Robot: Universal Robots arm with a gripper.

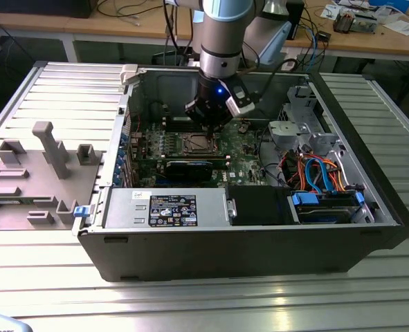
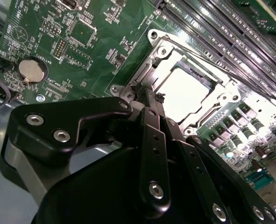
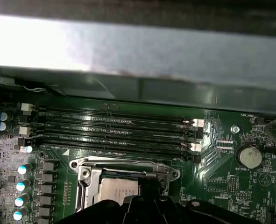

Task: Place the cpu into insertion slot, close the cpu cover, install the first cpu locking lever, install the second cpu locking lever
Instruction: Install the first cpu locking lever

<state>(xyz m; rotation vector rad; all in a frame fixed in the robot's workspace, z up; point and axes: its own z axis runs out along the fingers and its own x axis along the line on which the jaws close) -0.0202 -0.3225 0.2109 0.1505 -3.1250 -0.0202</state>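
The gripper (image 1: pixel 209 124) hangs over the insertion slot (image 1: pixel 197 144) inside the open computer case (image 1: pixel 273 256). In the second wrist view its fingers (image 2: pixel 152 122) stand close together with nothing between them, the tips at the slot's edge. The cpu (image 2: pixel 182 90) already lies in the slot, and the cpu cover (image 2: pixel 152 70) frames it. The memory slots (image 3: pixel 114 130) run at 12 o'clock of the socket in the first wrist view. To do this step well, the push should probably be slow and straight, so the chip does not shift.

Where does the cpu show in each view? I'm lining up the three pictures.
Exterior view: the cpu lies in the socket at the motherboard's middle, just below the pincer.
Second wrist view: the bright square inside the cpu cover, just past the pincer's tip.
First wrist view: grey square partly behind the pincer.
Shared landmark: the memory slots beside the socket.
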